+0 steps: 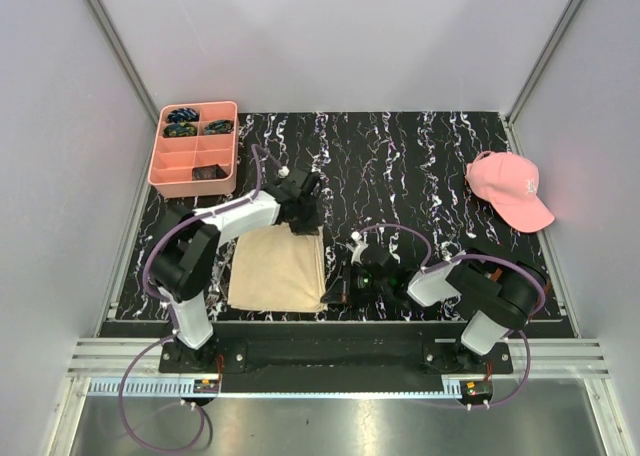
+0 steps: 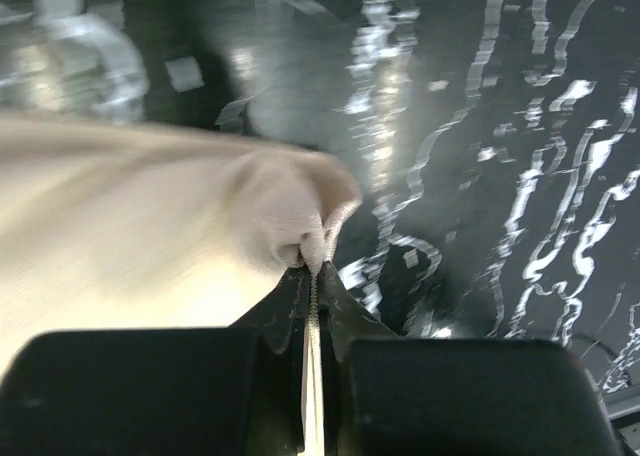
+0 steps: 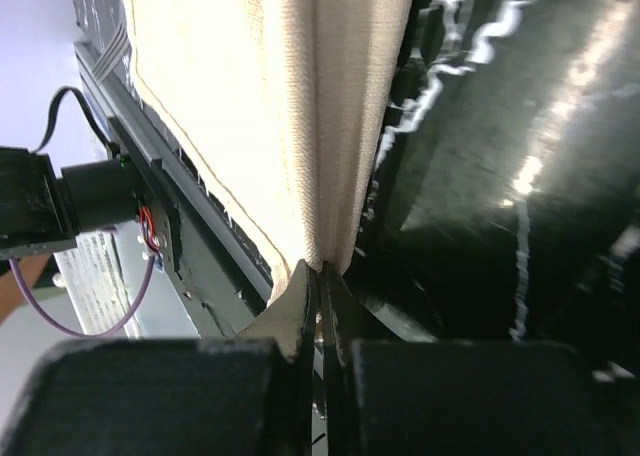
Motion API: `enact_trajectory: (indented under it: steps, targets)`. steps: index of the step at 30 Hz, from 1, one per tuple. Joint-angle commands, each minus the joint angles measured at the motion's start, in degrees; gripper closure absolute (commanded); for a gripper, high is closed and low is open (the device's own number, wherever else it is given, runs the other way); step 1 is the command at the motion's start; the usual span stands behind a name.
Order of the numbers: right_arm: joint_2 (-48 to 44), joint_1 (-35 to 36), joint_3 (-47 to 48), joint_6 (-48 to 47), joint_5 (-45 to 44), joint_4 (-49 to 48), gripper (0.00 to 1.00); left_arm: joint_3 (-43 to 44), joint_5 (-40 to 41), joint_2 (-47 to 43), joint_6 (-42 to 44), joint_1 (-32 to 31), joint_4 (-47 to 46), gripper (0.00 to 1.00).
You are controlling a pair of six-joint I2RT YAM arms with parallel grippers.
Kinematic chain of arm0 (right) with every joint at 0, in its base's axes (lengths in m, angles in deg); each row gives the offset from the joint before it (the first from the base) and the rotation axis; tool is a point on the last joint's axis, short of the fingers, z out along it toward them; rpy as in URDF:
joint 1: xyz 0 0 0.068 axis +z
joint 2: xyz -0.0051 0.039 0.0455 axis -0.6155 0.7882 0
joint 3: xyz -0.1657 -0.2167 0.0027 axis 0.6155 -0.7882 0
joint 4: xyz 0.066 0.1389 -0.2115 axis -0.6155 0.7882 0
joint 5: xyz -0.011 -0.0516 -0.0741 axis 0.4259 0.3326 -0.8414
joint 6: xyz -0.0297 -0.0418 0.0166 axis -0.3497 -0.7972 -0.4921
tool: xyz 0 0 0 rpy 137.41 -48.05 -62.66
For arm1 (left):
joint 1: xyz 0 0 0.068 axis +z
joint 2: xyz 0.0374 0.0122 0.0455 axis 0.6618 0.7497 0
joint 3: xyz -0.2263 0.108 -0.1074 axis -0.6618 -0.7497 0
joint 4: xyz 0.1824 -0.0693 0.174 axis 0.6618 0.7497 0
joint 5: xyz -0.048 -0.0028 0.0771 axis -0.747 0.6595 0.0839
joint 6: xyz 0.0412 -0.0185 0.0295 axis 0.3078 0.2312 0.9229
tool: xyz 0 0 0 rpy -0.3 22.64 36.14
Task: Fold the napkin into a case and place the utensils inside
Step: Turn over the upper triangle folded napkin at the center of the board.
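The beige-tan napkin point(image 1: 275, 268) lies folded on the black marbled table, between the two arms. My left gripper point(image 1: 303, 219) is shut on the napkin's far right corner; the left wrist view shows the cloth point(image 2: 180, 246) pinched between the fingertips point(image 2: 314, 268). My right gripper point(image 1: 335, 294) is shut on the napkin's near right corner; the right wrist view shows the cloth edge point(image 3: 330, 126) running away from the shut jaws point(image 3: 322, 271). The utensils are just left of the napkin, partly hidden by my left arm.
A pink compartment tray point(image 1: 165, 164) with small dark blue-green items stands at the far left. A pink baseball cap point(image 1: 508, 188) lies at the far right. The table's front rail point(image 1: 330, 351) runs along the near edge.
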State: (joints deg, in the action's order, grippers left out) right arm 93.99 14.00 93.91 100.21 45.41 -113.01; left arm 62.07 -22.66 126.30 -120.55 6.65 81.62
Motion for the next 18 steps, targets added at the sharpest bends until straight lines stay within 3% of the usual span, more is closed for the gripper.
enact_trajectory:
  steps: [1, 8, 15, 17, 18]
  targets:
    - [-1.13, 0.49, -4.69, 3.78, 5.45, 0.76, 1.00, 9.94, 6.66, 3.16, -1.14, -0.81, -16.79, 0.94]
    - [-8.49, -1.36, -6.19, 5.20, -0.44, 9.45, 1.00, 13.46, 5.88, 8.61, -1.50, -2.04, -16.26, 0.88]
    - [-19.32, -3.46, -2.15, 1.77, -11.87, 34.57, 1.00, 19.95, 4.12, 13.27, -1.49, -2.66, -15.30, 0.82]
    - [-20.29, -4.61, -1.71, 0.63, -13.10, 36.18, 0.88, 21.72, 3.68, 14.85, -1.15, -2.74, -14.25, 0.72]
    - [-20.38, -5.22, -1.01, -0.16, -13.28, 40.53, 0.77, 23.29, 3.59, 15.12, -1.14, -2.74, -13.37, 0.69]
